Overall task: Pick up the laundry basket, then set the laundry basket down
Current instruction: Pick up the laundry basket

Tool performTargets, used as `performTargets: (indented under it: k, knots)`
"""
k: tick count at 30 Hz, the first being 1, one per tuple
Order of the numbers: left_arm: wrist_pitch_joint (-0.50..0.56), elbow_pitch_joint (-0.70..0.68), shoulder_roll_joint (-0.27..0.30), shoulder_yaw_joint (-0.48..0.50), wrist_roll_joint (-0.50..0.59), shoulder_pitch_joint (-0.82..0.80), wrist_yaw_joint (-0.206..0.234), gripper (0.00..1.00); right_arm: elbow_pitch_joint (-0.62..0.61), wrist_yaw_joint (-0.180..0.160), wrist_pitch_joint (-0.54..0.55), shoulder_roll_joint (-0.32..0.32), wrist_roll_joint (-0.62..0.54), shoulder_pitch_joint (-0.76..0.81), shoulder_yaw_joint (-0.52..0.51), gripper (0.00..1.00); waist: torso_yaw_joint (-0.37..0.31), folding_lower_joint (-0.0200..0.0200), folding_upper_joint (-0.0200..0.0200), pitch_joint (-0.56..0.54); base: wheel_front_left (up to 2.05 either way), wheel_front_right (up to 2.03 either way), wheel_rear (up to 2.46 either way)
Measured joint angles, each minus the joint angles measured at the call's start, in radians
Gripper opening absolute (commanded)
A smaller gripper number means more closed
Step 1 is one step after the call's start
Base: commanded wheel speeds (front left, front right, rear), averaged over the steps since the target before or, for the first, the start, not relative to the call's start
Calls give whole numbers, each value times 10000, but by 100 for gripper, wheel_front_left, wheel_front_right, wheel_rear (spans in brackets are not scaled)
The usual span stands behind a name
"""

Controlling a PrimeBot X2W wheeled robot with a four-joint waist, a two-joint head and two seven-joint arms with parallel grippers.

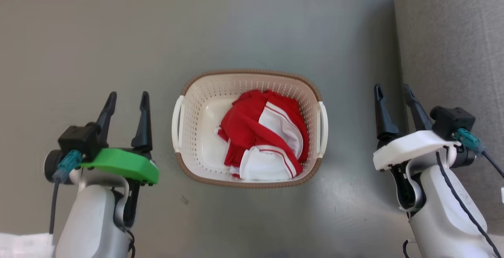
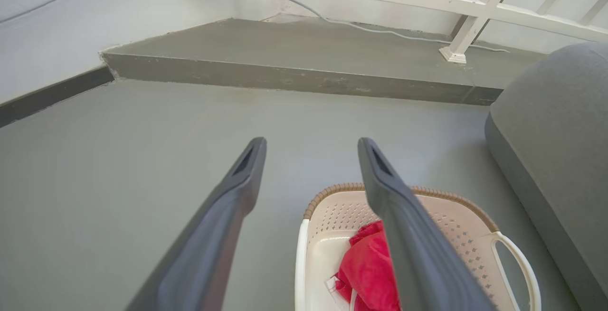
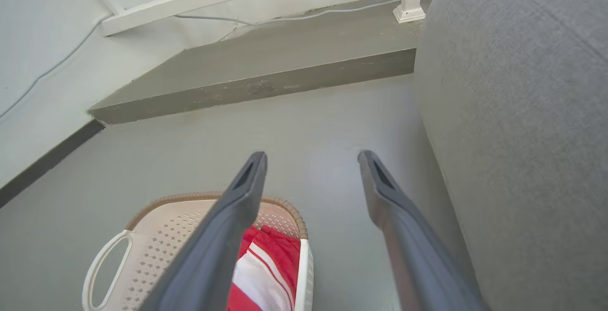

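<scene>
Our left gripper (image 1: 128,96) is at the basket's (image 1: 248,71) 9 o'clock, right gripper (image 1: 392,89) at 3. Both are spread, probably for the handles (image 1: 177,124).

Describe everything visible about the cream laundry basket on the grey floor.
The cream-white perforated plastic laundry basket is a rounded rectangle with a brown woven-look rim and white loop handles on its two short sides. It stands upright on the grey floor and holds crumpled red-and-white clothing. The left gripper and right gripper hover open on either side, clear of it.
</scene>
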Motion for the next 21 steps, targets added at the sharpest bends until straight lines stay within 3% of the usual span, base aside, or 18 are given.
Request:
performTargets:
  k: [21]
  knots:
    - [414,3060,207,-2136,-738,-2797,-48,100,3365,150,435,-23,399,-2615,1277,100,121,1,0,2905,0,0,0]
